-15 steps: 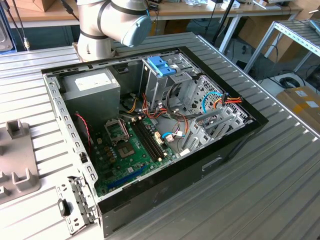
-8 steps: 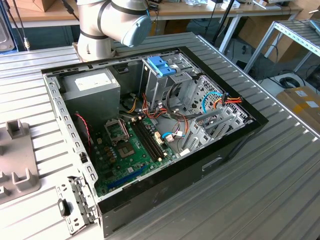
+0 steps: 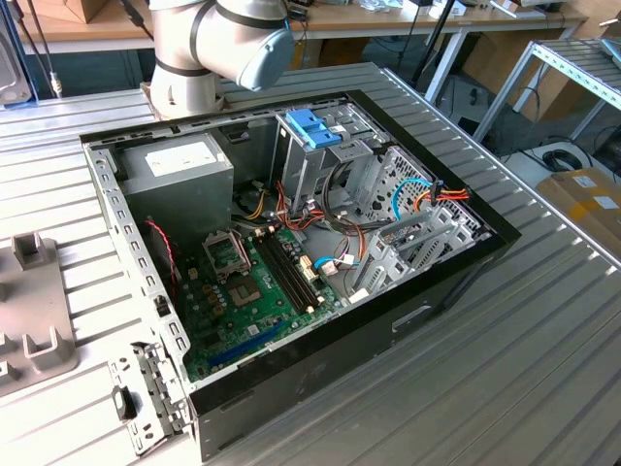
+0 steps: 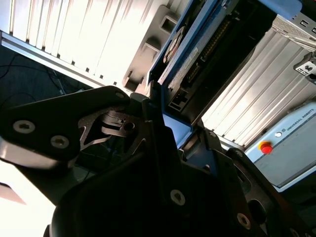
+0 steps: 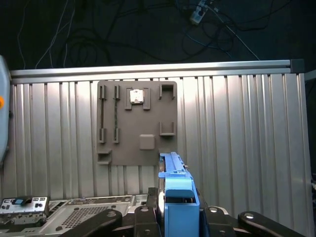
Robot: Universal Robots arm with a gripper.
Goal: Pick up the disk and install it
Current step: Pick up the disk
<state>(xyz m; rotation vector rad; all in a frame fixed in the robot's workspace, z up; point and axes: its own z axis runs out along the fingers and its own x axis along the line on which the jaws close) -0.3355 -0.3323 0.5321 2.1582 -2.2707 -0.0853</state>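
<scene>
- At the far edge of the exterior view, the arm (image 3: 223,44) is cut off above its grey joint, so its wrist end lies outside that picture.
- On the ribbed metal surface (image 3: 543,349) lies the open computer case (image 3: 320,340). Inside it are the motherboard (image 3: 257,291), a grey box with a white sticker (image 3: 179,165) and a metal cage topped by a blue latch (image 3: 313,126).
- A few loose wires (image 3: 427,199) cross the metal bays toward the exterior view's right.
- In both wrist views the end effector (image 5: 178,222) is closed on the disk (image 5: 178,195), with black fingers (image 5: 212,222) pressed against its light-blue frame from either side.
- In the first wrist view the disk's narrow end faces the camera and its label face cannot be made out.
- In the second wrist view the disk (image 4: 212,44) shows a dark edge with a connector, and its far end runs out of the picture.
- The disk is held clear above the surface, near a grey fixture plate (image 5: 136,128).
</scene>
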